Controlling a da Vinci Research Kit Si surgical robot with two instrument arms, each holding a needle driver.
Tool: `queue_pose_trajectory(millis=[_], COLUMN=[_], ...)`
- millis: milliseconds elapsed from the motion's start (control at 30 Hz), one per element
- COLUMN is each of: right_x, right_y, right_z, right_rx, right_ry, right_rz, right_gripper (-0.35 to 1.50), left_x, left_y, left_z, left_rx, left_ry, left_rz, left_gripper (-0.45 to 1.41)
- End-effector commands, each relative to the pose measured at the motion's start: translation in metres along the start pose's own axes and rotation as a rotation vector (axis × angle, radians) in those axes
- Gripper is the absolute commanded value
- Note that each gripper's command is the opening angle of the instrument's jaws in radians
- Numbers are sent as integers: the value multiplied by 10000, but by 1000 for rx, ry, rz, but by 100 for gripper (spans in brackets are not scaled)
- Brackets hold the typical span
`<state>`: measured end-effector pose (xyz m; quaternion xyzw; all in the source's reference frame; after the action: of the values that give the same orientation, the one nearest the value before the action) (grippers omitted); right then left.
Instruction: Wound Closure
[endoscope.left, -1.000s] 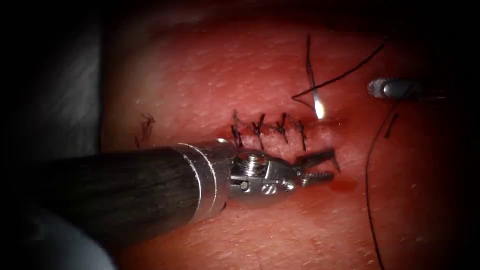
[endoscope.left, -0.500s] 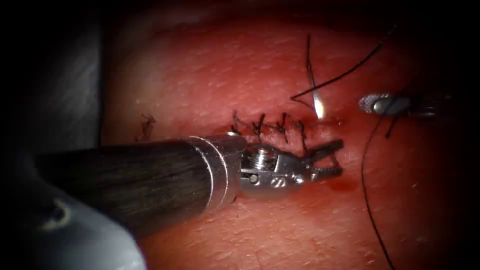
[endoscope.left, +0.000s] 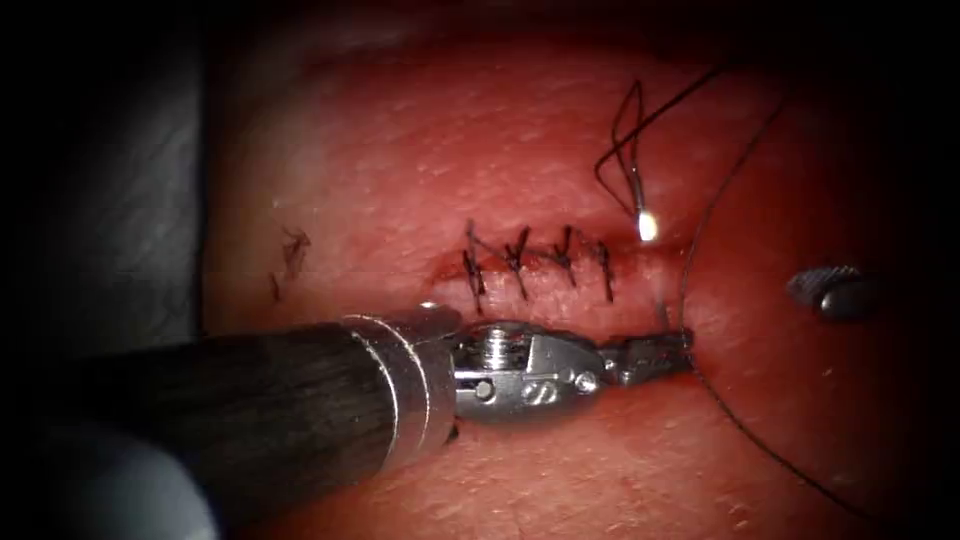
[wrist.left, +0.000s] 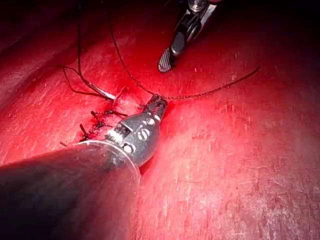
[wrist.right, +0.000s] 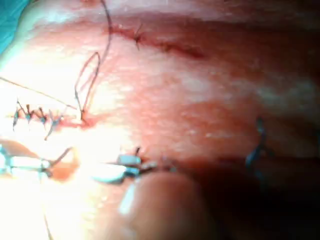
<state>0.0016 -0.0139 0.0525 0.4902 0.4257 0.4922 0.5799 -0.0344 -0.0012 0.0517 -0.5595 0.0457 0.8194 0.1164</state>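
Left tool clamped on the needle just below the stitch line, right tool off to the side.

Endoscope: left tool (endoscope.left: 672, 350) had its jaws pinched shut on the needle (endoscope.left: 700, 210), tip resting on the tissue (endoscope.left: 400, 150) below the cut's (endoscope.left: 650, 252) right end, beside 4 stitches (endoscope.left: 540, 258). Needle (endoscope.left: 640, 205) stood in the tissue above that right end, shiny bit poking out. Right tool (endoscope.left: 825, 287) sat well apart on the right, plenty of bare tissue between; couldn't tell its jaws.
Left wrist: left tool (wrist.left: 156, 103) shut on the needle (wrist.left: 210, 91), shaft lying low; right tool (wrist.left: 167, 61) hung above, holding nothing.
Right wrist: right tool (wrist.right: 112, 170) blurry, near the stitches (wrist.right: 35, 116).
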Motion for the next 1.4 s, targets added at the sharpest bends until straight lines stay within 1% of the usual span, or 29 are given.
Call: queue_pose_trajectory(millis=[33,167,233,300,400,433,467,567,600,633,767,800,833,900,933,967,1033,1100,1133,1167,1200,1233,1300,1400], right_x=[-18,-23,-23,-20,-12,-7,-7,-4,-4,-2,-1,-5,-5,-11,-19,-22,-27,-32,-32,-31,-29,-25,-24,-22], right_y=[-8,-34,-45,-55,-71,-82,-82,-96,-101,-108,-109,-104,-104,-98,-92,-88,-81,-71,-68,-65,-63,-57,-56,-56], right_z=[10,22,30,37,49,60,60,73,77,85,93,102,102,105,107,108,111,118,120,123,125,122,119,122], right_rx=[-4,-12,-18,-26,-37,-44,-44,-52,-54,-57,-65,-70,-70,-72,-82,-89,-110,-151,-174,-211,-233,-280,-290,-304], right_ry=[-4,7,14,18,30,38,38,46,49,53,59,63,63,67,51,41,7,-35,-50,-77,-93,-110,-118,-105], right_rz=[-10,-82,-129,-180,-267,-305,-305,-356,-365,-385,-413,-442,-442,-468,-496,-506,-539,-615,-659,-732,-756,-854,-905,-964], right_gripper=[88,108,114,123,121,123,123,125,125,123,119,99,99,93,79,74,71,71,79,103,116,126,126,131], left_x=[-2,5,6,6,7,9,9,12,13,19,27,40,40,50,62,69,79,95,99,103,106,114,116,121], left_y=[5,13,15,17,21,25,25,31,34,40,42,43,43,41,38,36,32,28,27,27,26,20,14,0], left_z=[6,-2,-7,-15,-29,-41,-41,-56,-63,-77,-85,-92,-92,-97,-104,-108,-115,-128,-133,-138,-143,-165,-177,-193], left_rx=[-15,-70,-97,-112,-139,-155,-155,-171,-181,-200,-205,-232,-232,-230,-229,-226,-220,-200,-194,-186,-180,-147,-111,-54], left_ry=[4,12,10,-10,-39,-46,-46,-60,-69,-85,-83,-53,-53,-21,6,22,47,64,62,62,60,44,26,31], left_rz=[-18,-75,-89,-96,-110,-125,-125,-133,-131,-140,-154,-173,-173,-177,-182,-187,-181,-155,-151,-142,-138,-98,-75,-26], left_gripper=[-45,-45,-45,-45,-45,-45,-45,-45,-45,-45,-45,-45,-45,-45,-45,-45,-45,-45,-45,-45,-45,-45,-45,-45])
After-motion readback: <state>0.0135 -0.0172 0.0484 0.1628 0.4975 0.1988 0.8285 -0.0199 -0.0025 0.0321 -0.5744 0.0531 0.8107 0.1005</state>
